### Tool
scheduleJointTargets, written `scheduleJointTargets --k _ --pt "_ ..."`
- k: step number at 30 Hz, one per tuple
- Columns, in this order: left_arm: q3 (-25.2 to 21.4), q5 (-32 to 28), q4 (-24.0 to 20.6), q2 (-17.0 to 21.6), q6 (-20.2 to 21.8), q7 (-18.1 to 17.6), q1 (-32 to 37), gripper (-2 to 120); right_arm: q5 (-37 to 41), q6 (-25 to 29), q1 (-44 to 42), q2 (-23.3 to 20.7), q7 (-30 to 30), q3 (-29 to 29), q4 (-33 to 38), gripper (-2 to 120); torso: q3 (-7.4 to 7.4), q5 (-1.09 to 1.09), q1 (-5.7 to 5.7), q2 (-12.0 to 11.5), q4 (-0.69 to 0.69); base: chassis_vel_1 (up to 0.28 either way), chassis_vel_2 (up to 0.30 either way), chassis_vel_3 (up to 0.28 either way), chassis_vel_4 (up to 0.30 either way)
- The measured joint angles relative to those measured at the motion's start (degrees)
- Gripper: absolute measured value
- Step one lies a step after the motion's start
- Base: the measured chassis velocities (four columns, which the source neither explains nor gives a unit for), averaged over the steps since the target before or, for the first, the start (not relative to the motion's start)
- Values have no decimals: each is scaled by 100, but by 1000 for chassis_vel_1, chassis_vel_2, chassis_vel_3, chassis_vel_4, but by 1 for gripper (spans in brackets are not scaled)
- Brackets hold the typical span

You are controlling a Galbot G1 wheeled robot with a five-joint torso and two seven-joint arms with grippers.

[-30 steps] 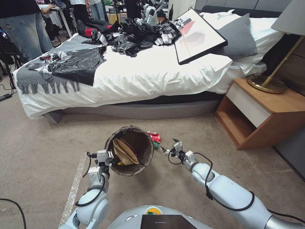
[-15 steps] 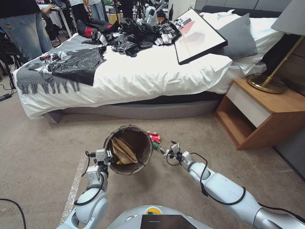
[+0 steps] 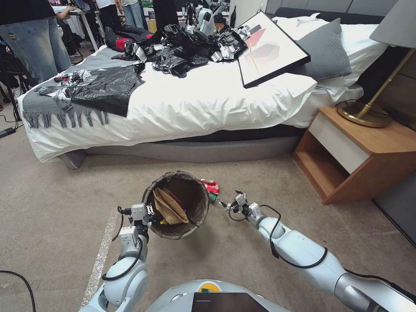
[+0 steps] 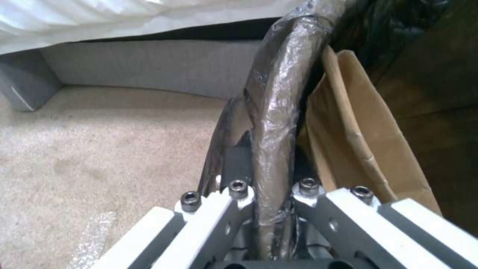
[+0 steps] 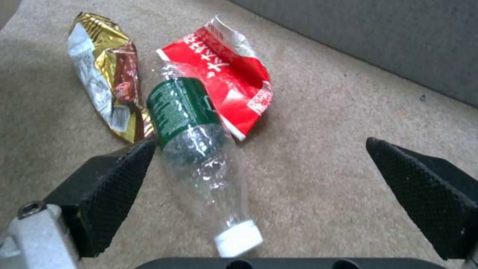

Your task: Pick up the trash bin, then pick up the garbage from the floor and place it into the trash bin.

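Note:
The trash bin (image 3: pixel 197 200), lined with a dark bag, hangs tilted just above the floor (image 3: pixel 52 208). My left gripper (image 3: pixel 146 212) is shut on its rim (image 4: pixel 279 112). A brown paper bag (image 3: pixel 168 207) lies inside it, close to my left fingers (image 4: pixel 363 142). To the bin's right, garbage lies on the carpet: a clear bottle with a green label (image 5: pixel 196 138), a red wrapper (image 5: pixel 229 82) and a gold wrapper (image 5: pixel 107 74). My right gripper (image 3: pixel 230 204) hovers open low over them. The bottle lies beside one finger of the right gripper (image 5: pixel 260 144).
A bed (image 3: pixel 195 108) with white bedding stands straight ahead, with black plastic sheets (image 3: pixel 108 89) and a framed picture (image 3: pixel 271 47) on it. At the right stands a wooden nightstand (image 3: pixel 359 156) with a lamp base. A pale tape line (image 3: pixel 102 255) runs along the carpet on the left.
My right gripper has dropped, still open, and is now closer over the bottle. The left gripper and bin have hardly moved.

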Motion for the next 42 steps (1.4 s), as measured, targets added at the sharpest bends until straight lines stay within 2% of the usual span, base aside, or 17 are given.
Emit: scheduleJointTargets --k 10,22,31,42 --pt "34 6 9 17 4 -10 -39 0 19 -21 346 337 -279 -73 -578 100 0 0 0 0 0 0 0 0 0" --pt "-17 -55 6 46 16 -31 -115 0 -86 -34 854 1068 -613 -289 -1492 100 0 0 0 0 1 0 0 0 0" --pt "-22 -90 24 43 24 -56 -180 0 -132 -25 927 1231 -679 -368 -1665 100 0 -1 0 0 0 0 0 0 0" --pt "-22 -117 55 37 27 -69 -229 0 -322 101 1041 1652 -823 -219 -2507 100 0 0 0 0 0 0 0 0 0"
